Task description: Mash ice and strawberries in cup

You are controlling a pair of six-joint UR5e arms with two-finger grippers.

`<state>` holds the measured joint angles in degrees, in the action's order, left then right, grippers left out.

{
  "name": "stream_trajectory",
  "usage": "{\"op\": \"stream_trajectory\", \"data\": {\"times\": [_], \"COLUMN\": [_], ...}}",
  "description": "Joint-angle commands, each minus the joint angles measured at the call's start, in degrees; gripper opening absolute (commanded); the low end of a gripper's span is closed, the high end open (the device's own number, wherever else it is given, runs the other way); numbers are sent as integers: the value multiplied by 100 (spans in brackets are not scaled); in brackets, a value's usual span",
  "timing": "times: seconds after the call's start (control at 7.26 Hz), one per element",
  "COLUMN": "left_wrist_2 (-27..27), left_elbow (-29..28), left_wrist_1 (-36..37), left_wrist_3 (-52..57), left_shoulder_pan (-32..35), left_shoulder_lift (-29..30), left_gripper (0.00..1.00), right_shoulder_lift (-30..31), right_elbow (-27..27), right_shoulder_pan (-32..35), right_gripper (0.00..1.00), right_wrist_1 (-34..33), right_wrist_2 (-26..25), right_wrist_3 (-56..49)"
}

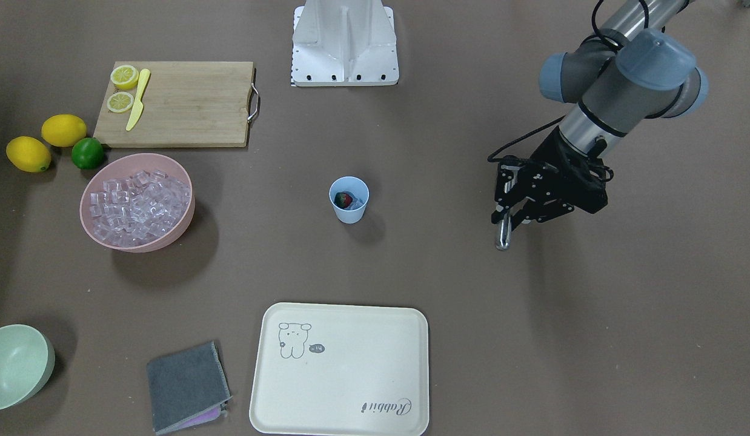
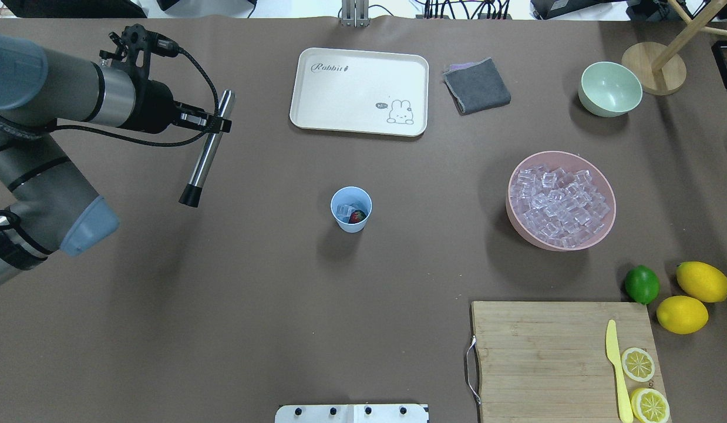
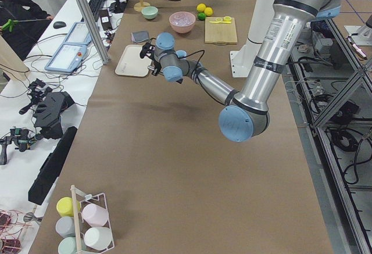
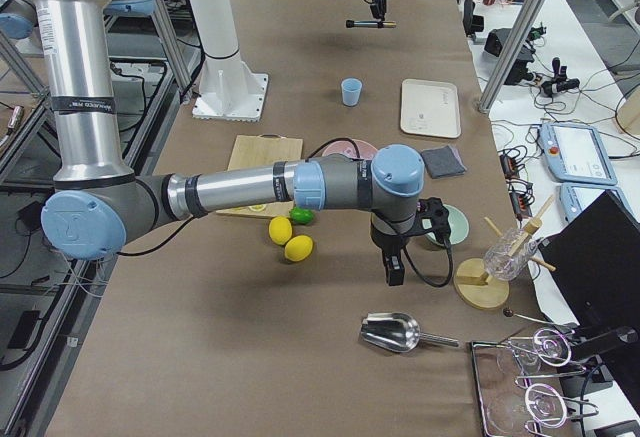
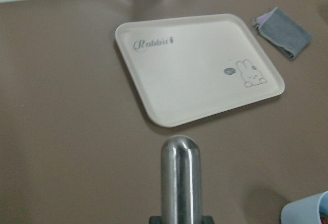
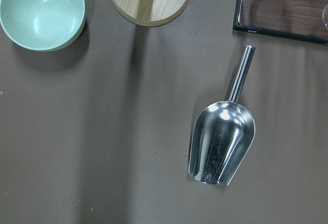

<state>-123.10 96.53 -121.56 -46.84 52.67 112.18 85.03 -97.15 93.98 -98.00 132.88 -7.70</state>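
Observation:
The light-blue cup stands upright mid-table, also in the front-facing view. Inside it lie a red strawberry and a few clear ice cubes. More ice fills the pink bowl. My left gripper is shut on a steel muddler with a black tip, held in the air well to the cup's left. The muddler's round end shows at the bottom middle of the left wrist view, with the cup's rim at the corner. My right gripper is open, held above the table.
A cream tray and a grey cloth lie beyond the cup. A pale green bowl, a cutting board with lemon slices, a lime and lemons sit right. A metal scoop lies under the right wrist.

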Motion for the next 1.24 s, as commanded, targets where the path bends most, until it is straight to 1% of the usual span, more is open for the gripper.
{"op": "stream_trajectory", "data": {"times": [0.0, 0.14, 0.28, 0.41, 0.55, 0.69, 0.83, 0.96, 1.1], "left_wrist_2": [-197, -205, -214, -214, -223, -214, -214, -214, -223], "left_elbow": [-46, -299, -484, -747, -1220, -1546, -1837, -2118, -2251], "left_wrist_1": [1016, 1177, 1169, 1422, 1711, 1714, 1653, 1635, 1670], "left_wrist_3": [52, 70, 279, 1351, 2206, 2676, 3002, 3353, 3435], "left_shoulder_pan": [339, 619, 987, 1391, 1847, 2122, 2264, 2369, 2458], "left_shoulder_lift": [-126, -240, -502, -652, -602, -549, -583, -705, -802], "left_gripper": [0, 0, 0, 0, 0, 0, 0, 0, 0], "right_shoulder_lift": [-4, -13, -13, -13, -13, -57, -109, -119, -162], "right_elbow": [-111, -76, -41, -41, -32, 55, 169, 170, 170], "right_shoulder_pan": [24, 24, 15, 15, 15, 15, -11, -63, -81], "right_gripper": [100, 100, 100, 100, 100, 100, 100, 100, 100], "right_wrist_1": [-315, -316, -316, -325, -316, -316, -307, -298, -298], "right_wrist_2": [-7, -8, -16, -16, -34, -17, -16, -16, -25], "right_wrist_3": [-3, -3, -3, 6, 14, 23, 23, 49, 67]}}
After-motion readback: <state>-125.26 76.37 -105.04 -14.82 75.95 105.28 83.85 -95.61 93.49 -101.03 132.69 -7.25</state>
